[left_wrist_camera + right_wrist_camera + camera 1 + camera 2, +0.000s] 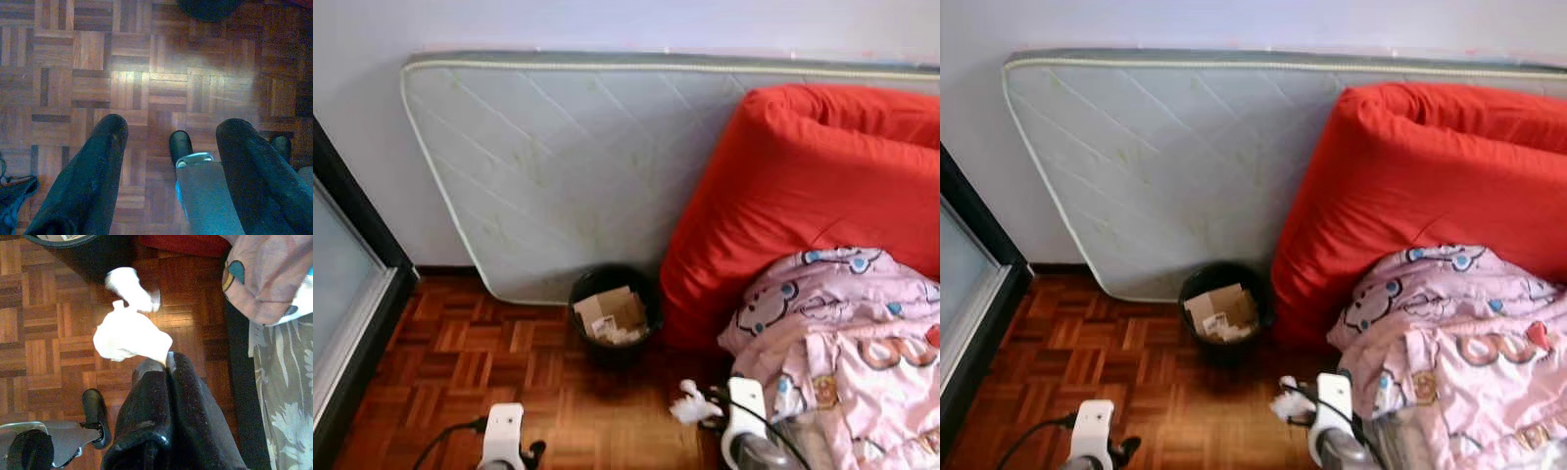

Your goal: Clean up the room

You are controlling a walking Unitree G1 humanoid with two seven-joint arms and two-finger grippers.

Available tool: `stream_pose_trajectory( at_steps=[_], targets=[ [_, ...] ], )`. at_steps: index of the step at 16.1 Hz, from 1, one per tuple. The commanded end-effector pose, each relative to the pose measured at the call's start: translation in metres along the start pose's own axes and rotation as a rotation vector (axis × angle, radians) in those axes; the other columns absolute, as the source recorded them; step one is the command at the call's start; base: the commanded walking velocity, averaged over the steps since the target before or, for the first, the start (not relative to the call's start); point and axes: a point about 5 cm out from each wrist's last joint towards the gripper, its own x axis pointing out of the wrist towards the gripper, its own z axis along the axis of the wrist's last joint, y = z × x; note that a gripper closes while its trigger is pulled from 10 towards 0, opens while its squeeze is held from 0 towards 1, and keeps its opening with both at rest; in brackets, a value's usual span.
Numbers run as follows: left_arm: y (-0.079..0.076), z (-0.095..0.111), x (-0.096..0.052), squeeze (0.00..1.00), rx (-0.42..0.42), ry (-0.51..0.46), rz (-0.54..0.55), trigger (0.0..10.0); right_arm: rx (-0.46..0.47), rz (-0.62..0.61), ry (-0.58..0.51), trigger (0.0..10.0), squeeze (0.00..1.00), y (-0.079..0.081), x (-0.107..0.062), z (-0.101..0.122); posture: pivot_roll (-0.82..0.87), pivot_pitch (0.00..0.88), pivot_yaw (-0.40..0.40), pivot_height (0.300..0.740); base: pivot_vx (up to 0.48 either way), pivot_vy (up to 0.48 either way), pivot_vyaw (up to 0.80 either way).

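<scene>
One pale quilted mattress stands on edge against the wall at twelve o'clock, the biggest thing before us. At two o'clock a red cushion leans on it, and a pink cartoon-print blanket spills down at four o'clock. Parquet floor covers the rest, with a dark door frame at nine o'clock.

Just ahead, at the mattress's foot, sits a black round bin holding folded brown cardboard and scraps of white paper, filled about to the rim.

We hold a crumpled white tissue in our right gripper, fingers pinched together on one corner; the wad is soft, creased and bright, hanging above the floor at five o'clock, short of the bin. Our left gripper hovers at seven o'clock over bare parquet, fingers spread apart, holding nothing.
</scene>
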Motion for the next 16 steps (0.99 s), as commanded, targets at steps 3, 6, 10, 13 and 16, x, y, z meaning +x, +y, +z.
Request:
stream_pose_trajectory(
  at_steps=[3,6,10,13,16],
  targets=[
    [0.0010,-0.0056,-0.0010,0.00,0.006,0.027,0.005,10.0,0.006,-0.002,0.003,10.0,0.00,-0.0004,-0.0003,-0.0023,-0.09,0.052,-0.036,0.740,0.000,0.090,0.00],
    [0.0008,-0.0060,-0.0009,0.00,-0.005,0.030,0.005,10.0,0.006,-0.003,0.004,10.0,0.00,-0.0007,-0.0003,-0.0027,-0.09,0.050,-0.036,0.740,0.000,0.320,0.00],
    [0.0007,-0.0054,-0.0009,0.00,0.006,0.027,0.004,10.0,0.007,-0.004,0.006,10.0,0.00,-0.0013,-0.0005,-0.0036,-0.09,0.053,-0.036,0.740,0.000,0.317,0.00],
    [0.0009,-0.0046,-0.0009,0.00,0.001,0.017,0.012,10.0,0.007,-0.003,0.009,10.0,0.00,-0.0018,-0.0006,-0.0043,-0.08,0.058,-0.037,0.740,0.000,0.000,0.00],
    [0.0009,-0.0046,-0.0009,0.00,-0.002,0.016,0.011,10.0,0.006,-0.003,0.009,10.0,0.00,-0.0019,-0.0006,-0.0046,-0.08,0.059,-0.037,0.740,0.000,0.000,0.00]
  ],
)
